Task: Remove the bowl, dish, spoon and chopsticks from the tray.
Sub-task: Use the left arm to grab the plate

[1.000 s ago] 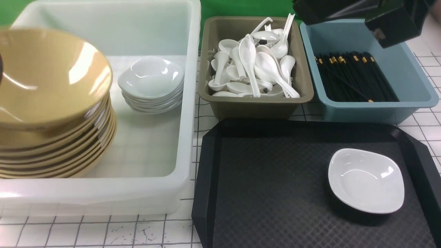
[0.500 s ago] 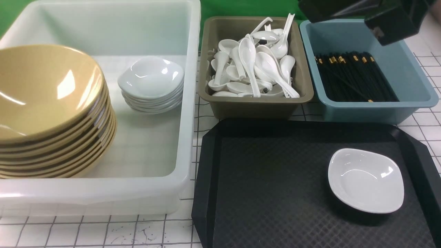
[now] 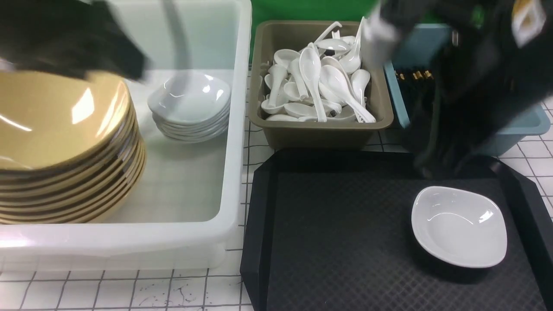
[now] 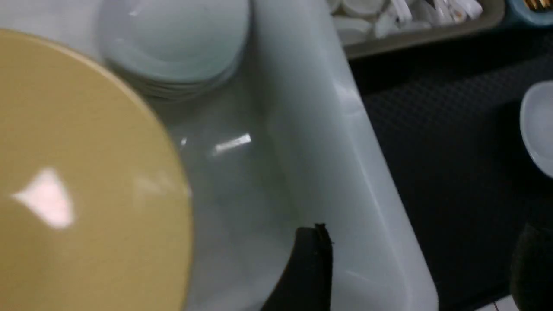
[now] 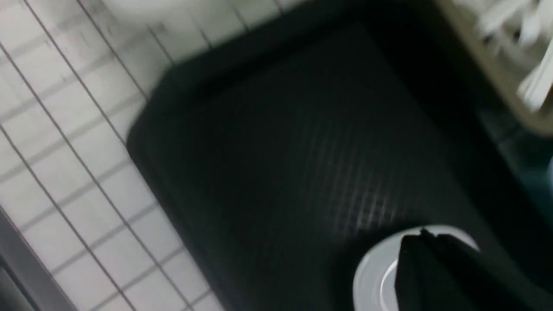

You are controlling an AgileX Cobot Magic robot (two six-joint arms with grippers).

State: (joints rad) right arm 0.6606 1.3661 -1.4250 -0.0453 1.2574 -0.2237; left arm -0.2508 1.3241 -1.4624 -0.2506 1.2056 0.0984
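Tub (image 3: 235, 142), left: sorts like with like, a stack of yellow bowls on its left and a pile of dishes (image 3: 190, 101) at its far right. The bowl (image 3: 56, 116) sits level on top of the stack, nested so it cannot slide. Tray (image 3: 337, 242), near right: bare but for one item. Olive bin (image 3: 319, 136) and blue bin (image 3: 529, 125), just far of the tray: the first is heaped with spoons (image 3: 319, 82), the second holds chopsticks (image 3: 414, 77) laid lengthwise, mostly hidden behind the right arm. Neither kind shows on the tray, so those steps are judged done. Left gripper (image 4: 425, 242): above the tub, fingers spread wide with nothing between them; it is blurred in the front view. Right gripper (image 5: 425, 239): fingers pressed together and empty, high over the tray's far right, well above the dish's rim. It is judged to be only passing over that rim and would have to part its fingers before pinching it. Dish (image 3: 459, 225): the one item left, lying flat near the tray's right rim, untouched so far as the blur allows; its place is judged to be the pile in the tub
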